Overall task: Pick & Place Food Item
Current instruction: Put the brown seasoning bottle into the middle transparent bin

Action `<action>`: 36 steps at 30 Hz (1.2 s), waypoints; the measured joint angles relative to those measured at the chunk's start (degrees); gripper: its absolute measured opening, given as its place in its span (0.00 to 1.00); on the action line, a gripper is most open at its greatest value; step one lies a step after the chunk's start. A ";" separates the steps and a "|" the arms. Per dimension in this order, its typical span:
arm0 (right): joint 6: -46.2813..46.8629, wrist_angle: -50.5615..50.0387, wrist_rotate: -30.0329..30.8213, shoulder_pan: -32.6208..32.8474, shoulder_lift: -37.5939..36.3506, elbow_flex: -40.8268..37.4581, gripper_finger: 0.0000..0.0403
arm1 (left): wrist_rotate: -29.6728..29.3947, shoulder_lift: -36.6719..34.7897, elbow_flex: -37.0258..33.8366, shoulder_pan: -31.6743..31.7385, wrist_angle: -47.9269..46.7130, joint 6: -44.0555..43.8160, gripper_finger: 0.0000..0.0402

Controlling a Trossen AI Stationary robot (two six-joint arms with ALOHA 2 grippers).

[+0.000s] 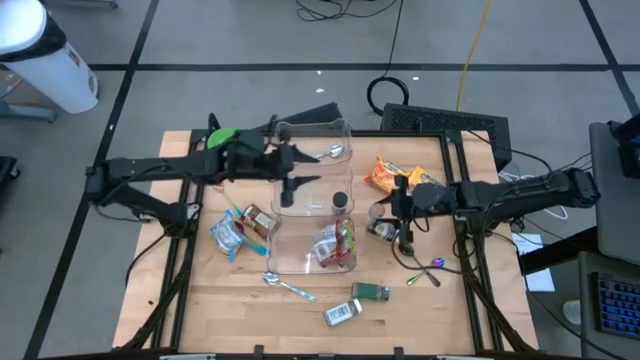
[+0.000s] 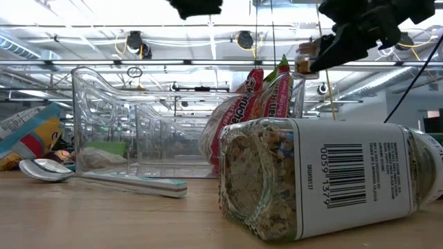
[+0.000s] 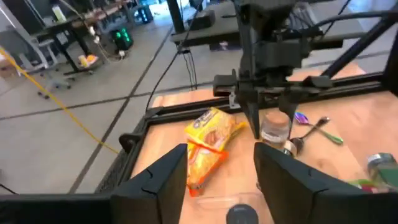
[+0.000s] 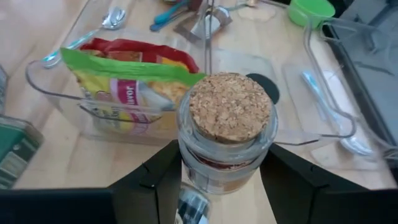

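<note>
A small glass jar with a cork stopper (image 4: 230, 112) sits between the fingers of my right gripper (image 4: 227, 163), which is shut on it to the right of the clear bins. It also shows in the low view (image 2: 309, 57). Three clear plastic bins (image 1: 314, 195) stand in a row at the table's middle. The near bin holds a red and green snack bag (image 4: 134, 81), and the far bin holds a spoon (image 1: 334, 152). My left gripper (image 3: 217, 177) is open and empty above the bins (image 1: 298, 170). My right gripper pinches the jar's glass body (image 4: 186, 155) just below the cork, one finger on each side. The fingers slant down from the table's right. The jar stands roughly upright, cork up, and is lifted clear of the table.
A yellow snack bag (image 1: 388, 176) lies at the far right. A spice jar (image 1: 342, 313) on its side, a green tin (image 1: 371, 291) and a spoon (image 1: 286, 286) lie near the front. A blue bag (image 1: 230, 236) lies left of the bins, and a green bowl (image 1: 222, 137) sits far left.
</note>
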 joint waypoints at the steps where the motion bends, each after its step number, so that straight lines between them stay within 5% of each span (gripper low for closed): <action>1: -0.53 0.26 -0.03 -0.33 -0.01 0.00 0.43 | 0.12 1.71 2.46 0.04 -2.24 -0.03 0.50; 14: -5.60 6.74 -6.05 -5.32 0.00 0.00 0.43 | 3.56 22.80 28.14 -1.04 -22.02 1.66 0.76; 24: -7.12 9.33 -7.63 -8.10 0.02 0.00 0.43 | 3.55 32.96 41.00 -3.66 -29.14 2.83 0.75; 36: -8.37 12.66 -7.54 -8.21 2.40 -0.07 0.43 | 3.61 35.95 44.12 -5.70 -28.71 4.40 0.73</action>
